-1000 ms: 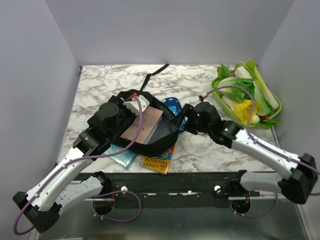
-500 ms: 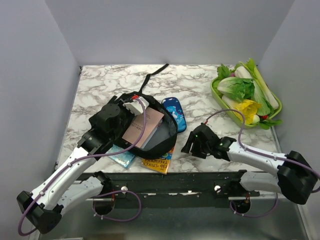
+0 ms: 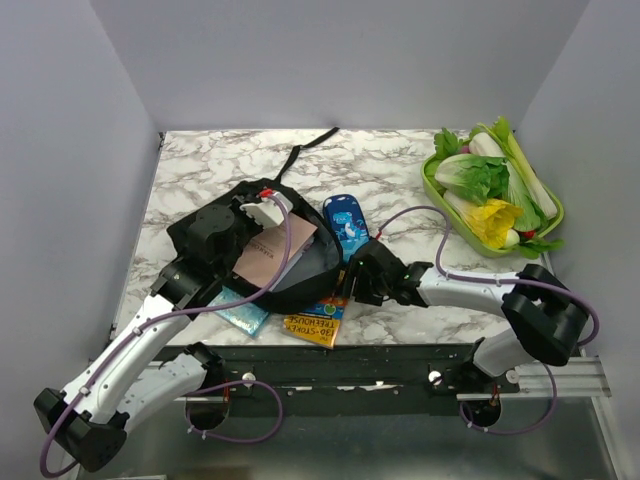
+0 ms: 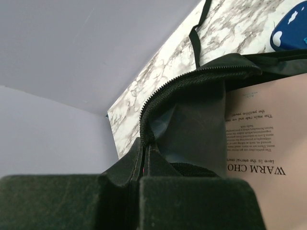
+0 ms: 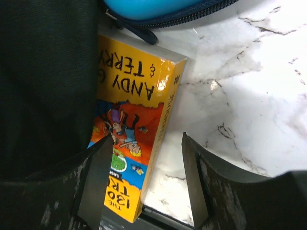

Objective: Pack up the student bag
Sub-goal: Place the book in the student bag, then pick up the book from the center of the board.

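Two right fingers now at book

bag | soft black fabric backpack, much of it under an arm | zipper undone, mouth gaping upward | lies flat, left of centre on marble surface | long strap trails toward back edge

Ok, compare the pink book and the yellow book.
The pink book lies inside the open student bag; the yellow book lies on the table, partly under it. The pink book's cover is plain with small print; the yellow book's is a bright cartoon. Both carry printed text.
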Motion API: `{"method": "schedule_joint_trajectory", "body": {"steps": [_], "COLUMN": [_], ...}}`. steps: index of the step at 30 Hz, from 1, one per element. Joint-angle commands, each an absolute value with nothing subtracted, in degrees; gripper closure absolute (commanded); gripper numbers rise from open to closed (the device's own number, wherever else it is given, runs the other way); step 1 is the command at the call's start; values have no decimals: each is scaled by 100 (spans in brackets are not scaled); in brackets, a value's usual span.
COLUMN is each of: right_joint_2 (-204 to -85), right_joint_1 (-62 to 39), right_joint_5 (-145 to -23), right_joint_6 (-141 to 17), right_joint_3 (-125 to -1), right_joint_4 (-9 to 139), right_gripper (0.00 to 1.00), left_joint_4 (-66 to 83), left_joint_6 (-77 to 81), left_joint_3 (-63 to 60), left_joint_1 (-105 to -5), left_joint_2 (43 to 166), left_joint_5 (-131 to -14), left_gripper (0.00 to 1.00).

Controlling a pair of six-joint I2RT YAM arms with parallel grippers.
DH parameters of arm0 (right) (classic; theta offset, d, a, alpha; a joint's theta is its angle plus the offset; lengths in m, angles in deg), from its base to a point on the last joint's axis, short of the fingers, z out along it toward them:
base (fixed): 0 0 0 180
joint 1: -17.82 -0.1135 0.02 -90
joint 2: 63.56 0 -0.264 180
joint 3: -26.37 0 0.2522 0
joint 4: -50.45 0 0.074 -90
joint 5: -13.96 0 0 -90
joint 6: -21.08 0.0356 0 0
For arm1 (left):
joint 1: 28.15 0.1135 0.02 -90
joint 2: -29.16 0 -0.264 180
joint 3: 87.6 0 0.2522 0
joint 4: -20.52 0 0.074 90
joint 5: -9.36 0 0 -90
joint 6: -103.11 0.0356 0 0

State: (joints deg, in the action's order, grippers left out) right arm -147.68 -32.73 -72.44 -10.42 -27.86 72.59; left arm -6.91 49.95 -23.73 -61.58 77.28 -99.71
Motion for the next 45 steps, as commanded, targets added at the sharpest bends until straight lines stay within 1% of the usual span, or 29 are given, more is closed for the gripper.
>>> {"method": "schedule_joint_trajectory", "body": {"steps": [1, 3, 4, 5, 8, 9, 10, 11, 12, 13, 14, 17, 18, 21, 22, 25, 28, 31, 37, 38, 40, 45], "right_joint_2": [-15109, -15206, -15189, -15180, -15171, -15180, -15232, -15242, -15242, -15233, -15207, -15145, -15136, -15154, -15162, -15163, -15119, -15022, -14943, -14925, -14873, -14846], "right_joint_1": [-3307, -3307, -3316, -3316, -3307, -3316, -3307, -3316, -3316, -3316, -3316, -3316, -3325, -3316, -3325, -3325, -3316, -3316, -3316, -3325, -3333, -3342], "right_joint_5": [-7331, -7349, -7323, -7296, -7173, -7164, -7164, -7155, -7155, -7112, -7103, -7032, -7024, -7023, -7023, -6989, -6962, -6892, -6909, -6935, -6988, -7015], "right_joint_6": [-960, -951, -951, -951, -942, -942, -942, -925, -907, -890, -881, -846, -819, -793, -784, -731, -714, -740, -749, -740, -758, -670], "right_joint_3": [-2905, -2931, -2923, -2914, -2905, -2923, -2958, -2967, -2967, -2958, -2897, -2765, -2738, -2677, -2668, -2633, -2624, -2606, -2711, -2773, -2808, -2826], "right_joint_4": [6817, 6799, 6790, 6790, 6825, 6825, 6834, 6834, 6834, 6834, 6825, 6729, 6685, 6623, 6597, 6562, 6562, 6579, 6553, 6553, 6483, 6491], "right_gripper": [33, 33, 33, 33, 33, 34, 35, 35, 35, 36, 36, 36, 36, 36, 37, 37, 38, 39, 44, 46, 46, 47], "left_joint_4": [-863, -635, -547, -537, -555, -589, -729, -835, -940, -1202, -1405, -2109, -2293, -3417, -4133, -5147, -5651, -5530, -5276, -5257, -5152, -4738], "left_joint_6": [5134, 5161, 5074, 4969, 4599, 4511, 4432, 4336, 4265, 4177, 4090, 4123, 4385, 5219, 5353, 5433, 5793, 5846, 6180, 6276, 6514, 6707], "left_joint_3": [-2619, -2778, -2734, -2569, -2077, -1944, -1830, -1655, -1592, -1548, -1478, -1521, -1547, -1416, -1329, -1099, -1414, -1942, -2654, -2777, -2865, -3094], "left_joint_1": [-6085, -5919, -5796, -5542, -5303, -5285, -5276, -5276, -5267, -5267, -5267, -5258, -5258, -5267, -5276, -5328, -5399, -5609, -6751, -6831, -6910, -6946], "left_joint_2": [7557, 7662, 7715, 7776, 8092, 8232, 8277, 8286, 8252, 8208, 8138, 7612, 7227, 6654, 6634, 7002, 7354, 7381, 7627, 7679, 7873, 8321], "left_joint_5": [-10198, -10367, -10236, -10148, -9902, -9832, -9753, -9508, -9375, -9252, -9025, -7638, -6589, -4915, -4056, -3242, -3064, -3037, -3985, -4099, -4442, -5207], "left_gripper": [100, 100, 100, 100, 100, 94, 85, 58, 38, 26, 17, 4, 3, 1, 1, 4, 9, 10, 17, 19, 20, 33]}}
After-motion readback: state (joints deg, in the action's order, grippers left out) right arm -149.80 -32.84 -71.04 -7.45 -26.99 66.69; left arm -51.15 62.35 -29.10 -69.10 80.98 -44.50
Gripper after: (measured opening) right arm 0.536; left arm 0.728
